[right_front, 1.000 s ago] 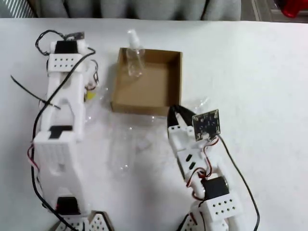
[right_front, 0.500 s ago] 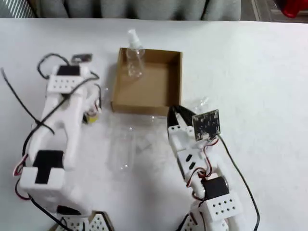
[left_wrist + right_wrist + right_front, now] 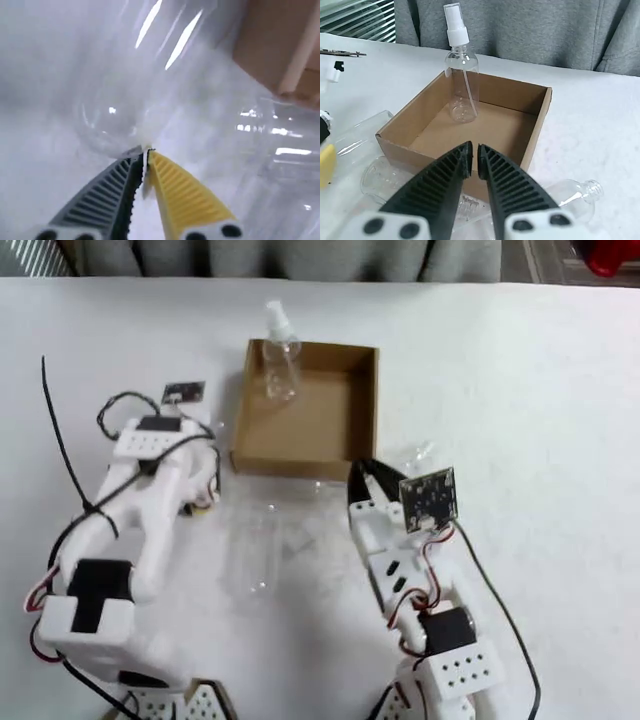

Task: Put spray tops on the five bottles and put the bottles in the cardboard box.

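Left arm [image 3: 140,502] and right arm [image 3: 388,540] stretch forward, jaws closed.

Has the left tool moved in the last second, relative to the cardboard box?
Yes. The left tool has drawn back toward the near edge of the table: from beside the cardboard box, to just past its near corner.

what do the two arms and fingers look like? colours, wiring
Both are blocky white plastic with black motors. Left arm: loose black cables, some red wire; left gripper has one grey and one yellow ribbed finger. Right arm: red and black wires, a bare circuit board at the wrist; right gripper has two black ribbed fingers.
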{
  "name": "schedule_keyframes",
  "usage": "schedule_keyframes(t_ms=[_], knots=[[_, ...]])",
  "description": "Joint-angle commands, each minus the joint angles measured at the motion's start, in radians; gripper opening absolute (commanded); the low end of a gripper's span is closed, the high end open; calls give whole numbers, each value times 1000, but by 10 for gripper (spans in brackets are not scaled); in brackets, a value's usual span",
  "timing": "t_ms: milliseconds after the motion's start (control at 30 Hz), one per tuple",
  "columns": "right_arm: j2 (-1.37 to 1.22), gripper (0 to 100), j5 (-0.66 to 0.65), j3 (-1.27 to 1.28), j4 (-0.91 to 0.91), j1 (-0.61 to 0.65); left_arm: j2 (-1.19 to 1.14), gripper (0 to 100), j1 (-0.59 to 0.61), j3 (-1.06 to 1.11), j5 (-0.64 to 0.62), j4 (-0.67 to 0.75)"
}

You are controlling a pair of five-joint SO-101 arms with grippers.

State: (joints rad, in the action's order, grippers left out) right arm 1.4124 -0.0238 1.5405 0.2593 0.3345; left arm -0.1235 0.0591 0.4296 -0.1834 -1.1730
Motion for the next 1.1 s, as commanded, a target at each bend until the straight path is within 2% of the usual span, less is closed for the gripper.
schedule_keyframes(t_ms=[0, 233, 567, 767, 933, 1067], knots=[[16, 16, -11, -12, -18, 12, 15, 21, 41, -21, 0, 58], [16, 16, -11, -12, -18, 12, -208, 21, 157, -190, 5, 52], [16, 16, -14, -12, -18, 12, -315, 21, 240, -390, 0, 51], [16, 16, -14, -12, -18, 12, -440, 21, 306, -569, 5, -78], [16, 16, -14, -12, -18, 12, -490, 21, 386, -707, -2, -110], [16, 16, -14, -12, -18, 12, -496, 21, 440, -773, -68, -123]])
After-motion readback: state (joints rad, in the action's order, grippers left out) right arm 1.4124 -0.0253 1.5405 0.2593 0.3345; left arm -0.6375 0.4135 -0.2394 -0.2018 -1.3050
